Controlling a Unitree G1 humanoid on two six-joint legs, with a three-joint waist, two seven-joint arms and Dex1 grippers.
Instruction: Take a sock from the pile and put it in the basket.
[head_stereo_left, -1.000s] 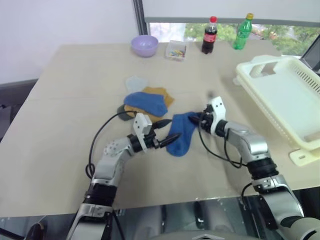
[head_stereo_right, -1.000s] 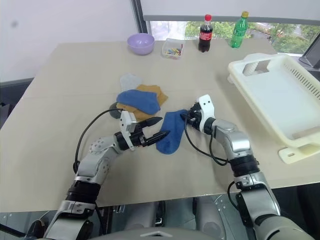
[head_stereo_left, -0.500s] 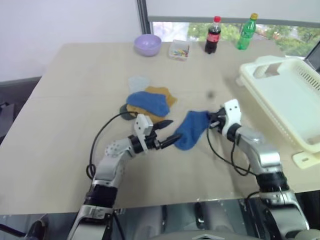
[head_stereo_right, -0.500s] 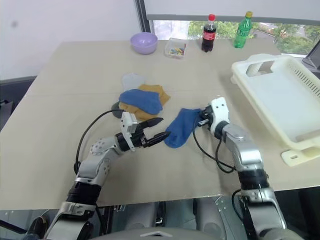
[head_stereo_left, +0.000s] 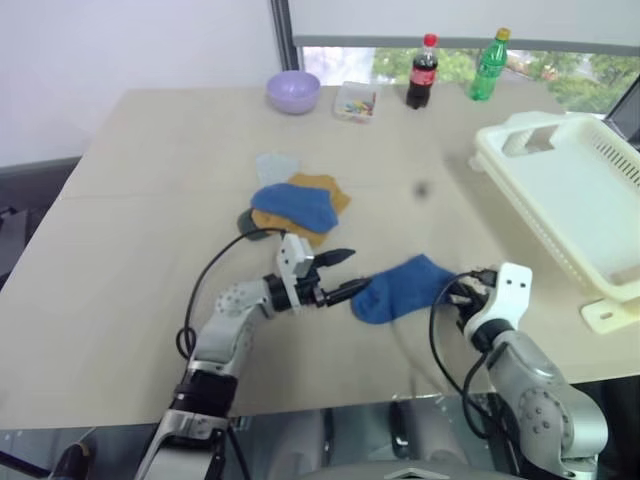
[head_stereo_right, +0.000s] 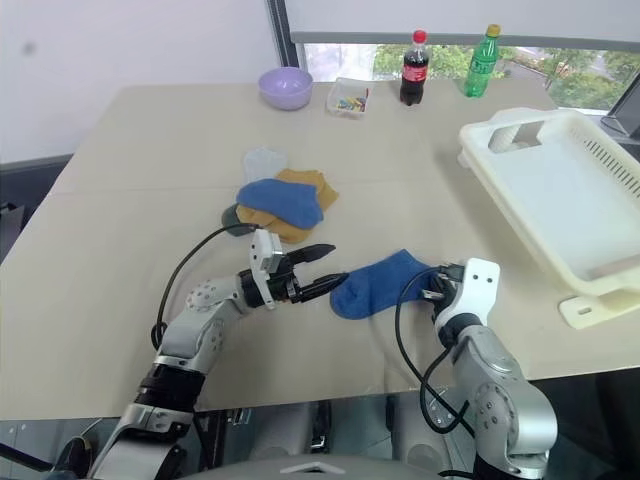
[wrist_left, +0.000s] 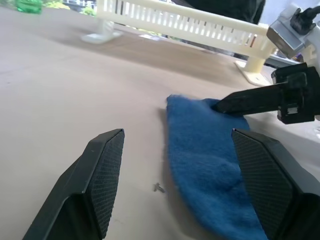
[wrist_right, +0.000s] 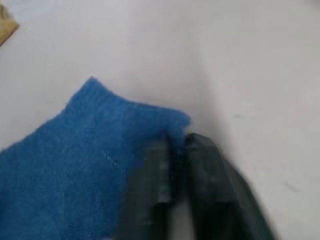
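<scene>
The right gripper (head_stereo_right: 437, 283) is seen low at 5 o'clock on the table (head_stereo_right: 130, 180), forearm folded close, fingers pinched on the edge of a blue sock (head_stereo_right: 375, 286) lying flat at centre. The left gripper (head_stereo_right: 322, 268) is held level, pointing toward 3 o'clock, jaws spread wide beside the sock's toe. The pile (head_stereo_right: 282, 200) is noted at 11 o'clock, the basket (head_stereo_right: 560, 190) at 2 o'clock.

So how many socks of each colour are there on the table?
Blue socks: 2, one on the pile and one loose by the right gripper
Mustard-orange: 1
Pale grey-blue: 1
Dark grey: 1
Total: 5
</scene>
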